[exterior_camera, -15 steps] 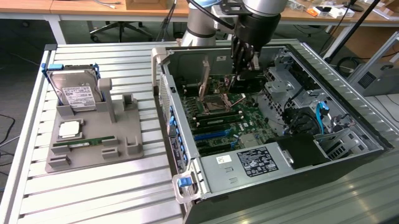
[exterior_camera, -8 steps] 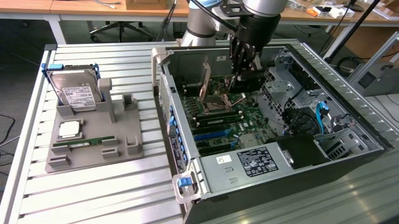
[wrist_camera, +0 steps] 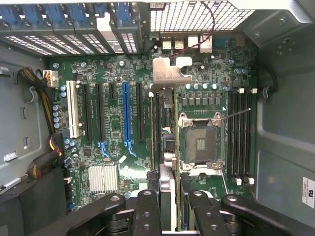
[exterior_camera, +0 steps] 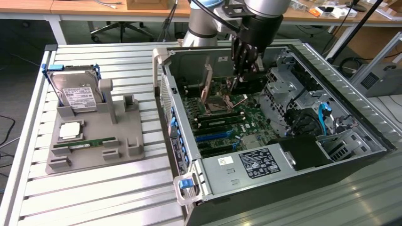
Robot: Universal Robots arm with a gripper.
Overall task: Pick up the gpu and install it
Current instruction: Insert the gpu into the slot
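Exterior view's left: grey moulded parts holder on slatted metal table, carrying silver hard drive with white label and slim green memory stick. Centre: open black computer case lying on side, green motherboard exposed. Grey robot arm reaches straight down into case, black gripper vertical. Fingers clamped on thin green gpu card with silver bracket, held edge-on, upright over motherboard beside empty processor socket. Blue expansion slot sits apart.
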